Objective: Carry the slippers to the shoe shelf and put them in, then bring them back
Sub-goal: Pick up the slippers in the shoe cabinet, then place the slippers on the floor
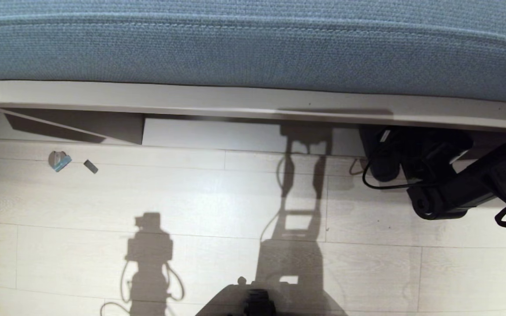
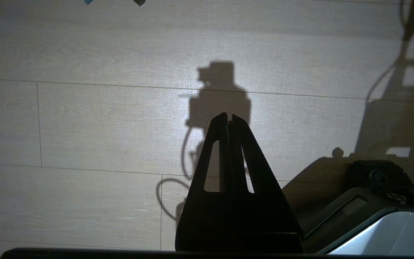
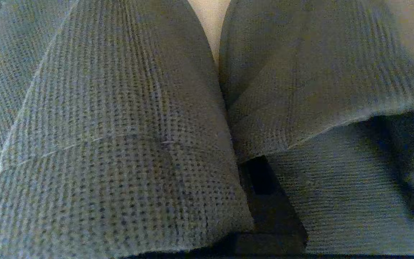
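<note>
While the left arm hangs parked over the pale wood-plank floor (image 1: pixel 191 197), its left end effector (image 2: pixel 229 118) points at the boards with its two fingers pressed together and nothing between them. At the right edge of the head view, the right arm reaches low toward the foot of the bed frame (image 1: pixel 235 103), below the blue-grey woven mattress (image 1: pixel 253 39). The right end effector (image 3: pixel 264 187) is clamped nearly shut among the slippers (image 3: pixel 120 144). In the right wrist view the two dark woven toe bands lie side by side, touching, and fill the picture, with a dark finger showing between them at the open edge of one band. Two small scraps (image 1: pixel 59 161) lie on the floor near the frame's left part.
</note>
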